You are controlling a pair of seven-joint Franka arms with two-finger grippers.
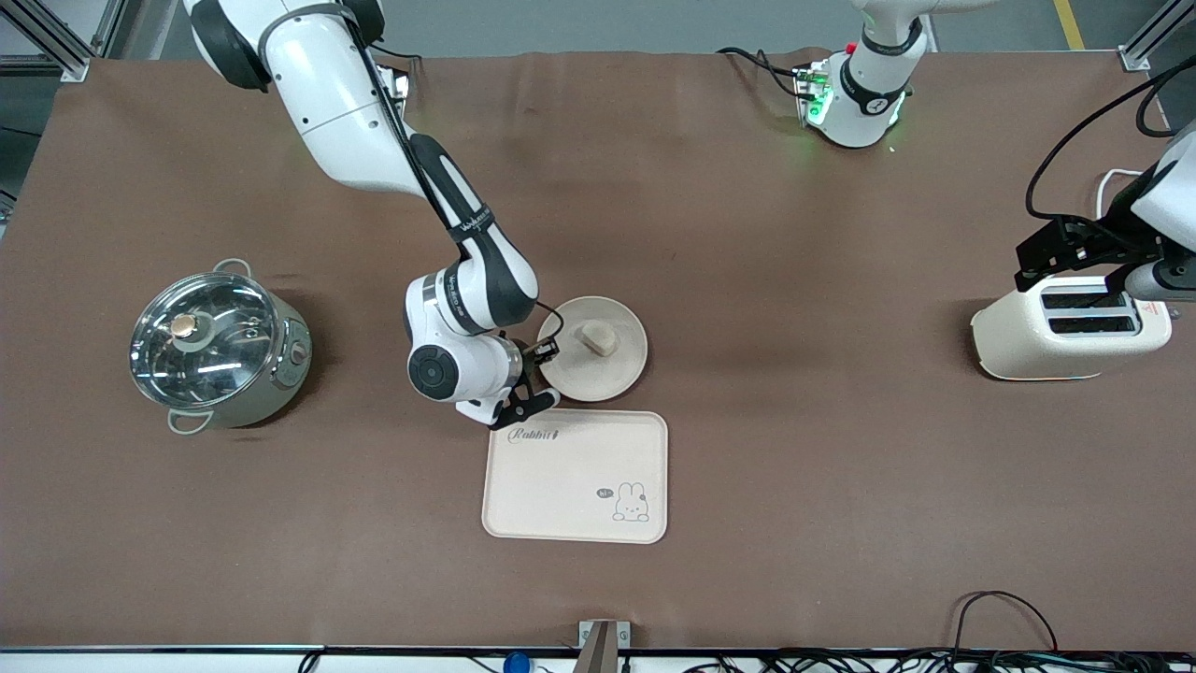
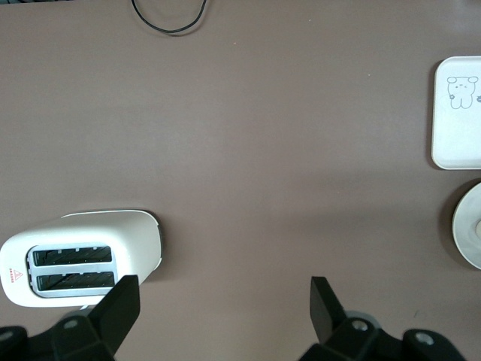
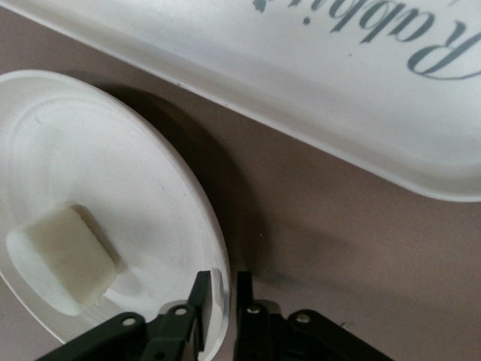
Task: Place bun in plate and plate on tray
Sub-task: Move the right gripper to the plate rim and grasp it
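- Cream-white bun [image 1: 598, 337] lies in the plate [image 1: 570, 378], just beside the tray [image 1: 561, 495].
- Right gripper [image 3: 220, 297] pinches the plate's rim.
- Left gripper [image 2: 224, 302] waits over the toaster [image 1: 1028, 341], fingers spread, empty.

We see a green-sided metal pot with a glass lid [image 1: 218, 348] standing on the brown table [image 1: 794, 486] toward the right arm's end. We see a cream-white two-slot toaster [image 1: 1065, 329] at the left arm's end, well apart from it.

The small cream bun [image 1: 597, 337] sits in the round plate [image 1: 612, 370], which lies at twelve o'clock of the rectangular rabbit-printed tray [image 1: 561, 486], just beside its edge.
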